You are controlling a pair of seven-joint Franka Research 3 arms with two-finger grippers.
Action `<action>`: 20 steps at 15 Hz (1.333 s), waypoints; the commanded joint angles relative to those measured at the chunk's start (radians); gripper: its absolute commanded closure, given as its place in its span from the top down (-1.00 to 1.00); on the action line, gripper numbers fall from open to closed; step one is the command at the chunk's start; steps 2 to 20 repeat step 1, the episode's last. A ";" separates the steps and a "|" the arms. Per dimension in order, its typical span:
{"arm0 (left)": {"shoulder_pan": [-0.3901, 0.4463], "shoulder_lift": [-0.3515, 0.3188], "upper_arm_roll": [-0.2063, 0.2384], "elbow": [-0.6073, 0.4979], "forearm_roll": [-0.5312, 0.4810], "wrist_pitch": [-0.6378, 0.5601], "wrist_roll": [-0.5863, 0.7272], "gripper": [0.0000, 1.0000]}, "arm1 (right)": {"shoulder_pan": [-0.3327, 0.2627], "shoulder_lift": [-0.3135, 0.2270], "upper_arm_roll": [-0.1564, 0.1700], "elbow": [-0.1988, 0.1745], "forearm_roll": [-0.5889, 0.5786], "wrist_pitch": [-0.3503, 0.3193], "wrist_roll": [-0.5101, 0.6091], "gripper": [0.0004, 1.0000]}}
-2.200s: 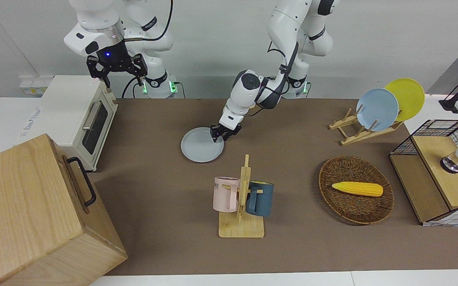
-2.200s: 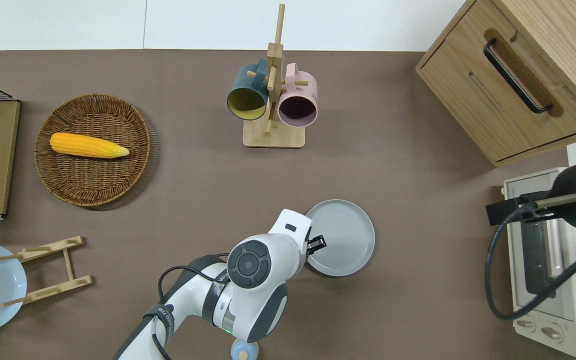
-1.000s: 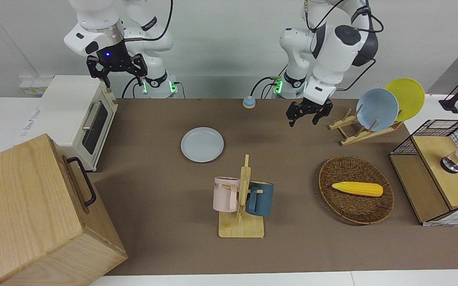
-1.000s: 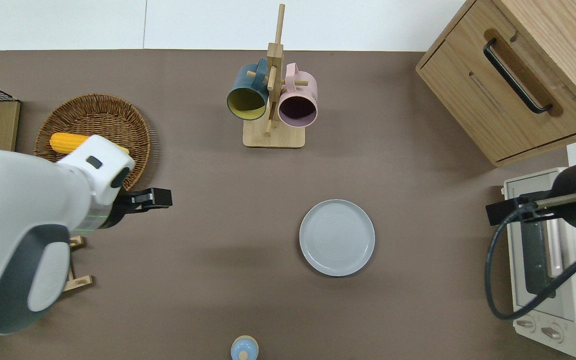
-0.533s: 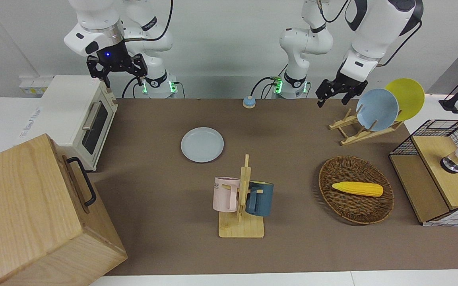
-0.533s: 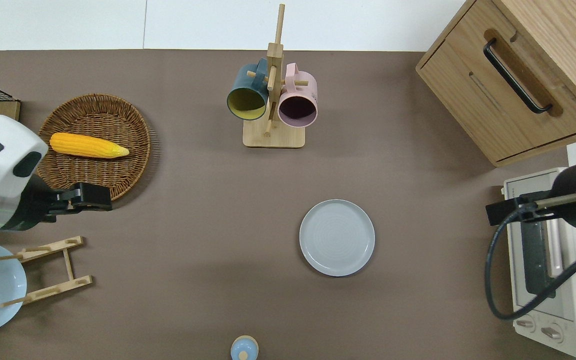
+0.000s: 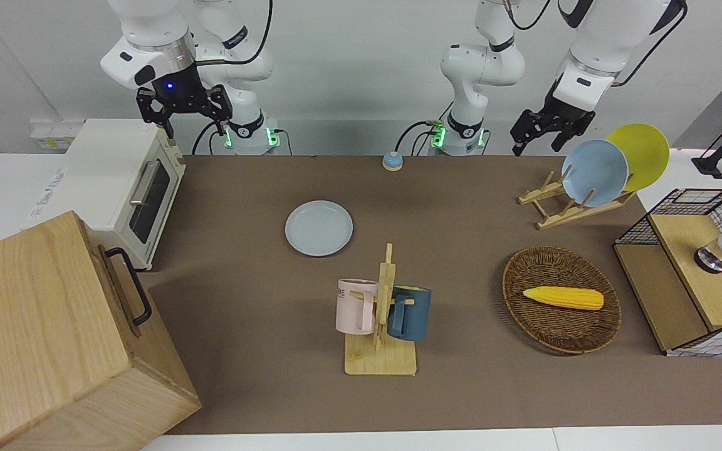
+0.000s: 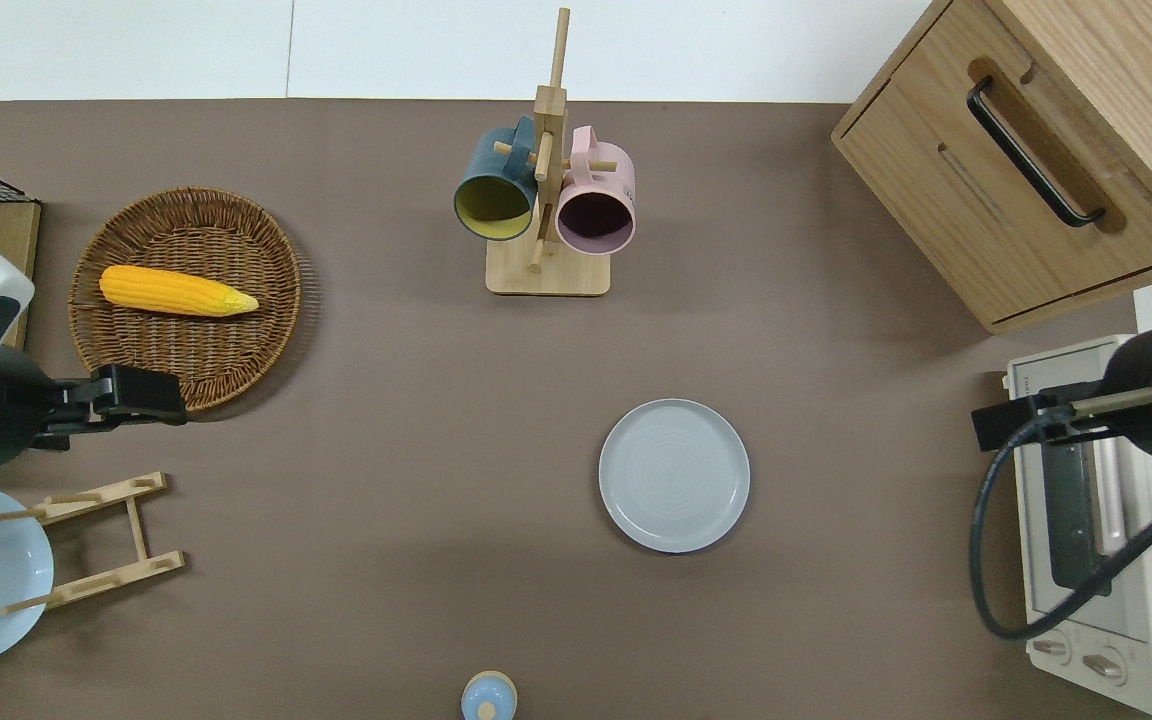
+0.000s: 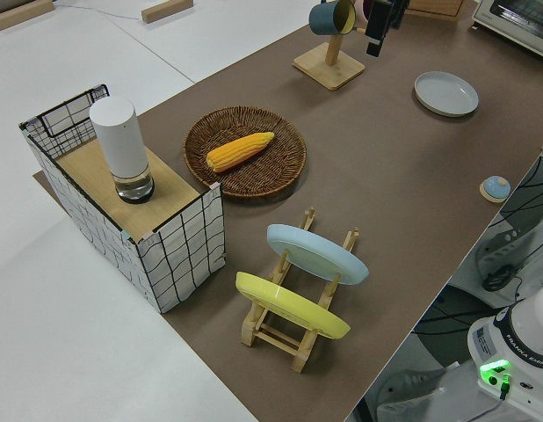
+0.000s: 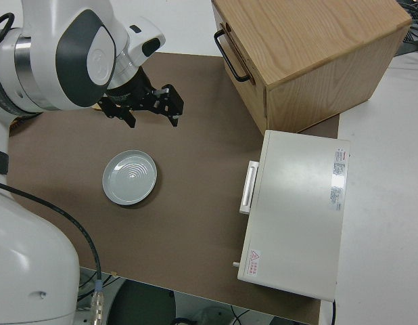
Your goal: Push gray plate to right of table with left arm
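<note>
I saw the table (image 8: 416, 620) with bare brown mat across most of its middle, and the wooden cabinet (image 8: 1036, 150) and the white oven (image 8: 1086, 540) closing off the right arm's end. The gray plate (image 8: 674, 475) lay flat on the mat about mid-length, somewhat toward the right arm's end, nearer to the robots than the mug rack (image 8: 546, 190) and well apart from it. The left arm's gripper (image 8: 141, 392) hung raised over the edge of the wicker basket (image 8: 186, 300) at the left arm's end, well apart from the plate; its fingers stood spread with nothing between them. The plate therefore lay from the tool along the table's length, toward the right arm's end. I judged that a further push would require the gripper to cross the open mat and descend at the plate's rim on the left arm's side. Open mat remained between plate and oven. The right arm was parked, its jaws open.
</note>
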State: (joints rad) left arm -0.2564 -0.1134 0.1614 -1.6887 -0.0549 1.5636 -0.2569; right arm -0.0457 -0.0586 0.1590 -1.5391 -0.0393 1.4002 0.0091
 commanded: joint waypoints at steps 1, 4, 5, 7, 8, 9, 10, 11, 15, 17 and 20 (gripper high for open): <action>-0.006 0.004 -0.002 0.021 0.026 -0.017 -0.001 0.99 | -0.008 -0.010 0.005 -0.004 0.001 -0.012 -0.008 0.99; -0.006 0.004 -0.002 0.021 0.026 -0.017 -0.001 0.99 | -0.008 -0.010 0.005 -0.004 0.001 -0.012 -0.008 0.99; -0.006 0.004 -0.002 0.021 0.026 -0.017 -0.001 0.99 | -0.008 -0.010 0.005 -0.004 0.001 -0.012 -0.008 0.99; -0.006 0.004 -0.002 0.021 0.026 -0.017 -0.001 0.99 | -0.008 -0.010 0.005 -0.004 0.001 -0.012 -0.008 0.99; -0.006 0.004 -0.002 0.021 0.026 -0.017 -0.001 0.99 | -0.008 -0.010 0.005 -0.004 0.001 -0.012 -0.008 0.99; -0.006 0.004 -0.002 0.021 0.026 -0.017 -0.001 0.99 | -0.008 -0.010 0.005 -0.004 0.001 -0.012 -0.008 0.99; -0.006 0.004 -0.002 0.021 0.026 -0.017 -0.001 0.99 | -0.008 -0.010 0.005 -0.004 0.001 -0.012 -0.008 0.99; -0.006 0.004 -0.002 0.021 0.026 -0.017 -0.001 0.99 | -0.008 -0.010 0.005 -0.004 0.001 -0.012 -0.008 0.99; -0.006 0.004 -0.002 0.021 0.026 -0.017 -0.001 0.99 | -0.008 -0.010 0.005 -0.004 0.001 -0.012 -0.008 0.99; -0.006 0.004 -0.002 0.021 0.026 -0.017 -0.001 0.99 | -0.008 -0.010 0.005 -0.004 0.001 -0.012 -0.008 0.99; -0.006 0.004 -0.002 0.021 0.026 -0.017 -0.001 0.99 | -0.008 -0.010 0.005 -0.004 0.001 -0.012 -0.008 0.99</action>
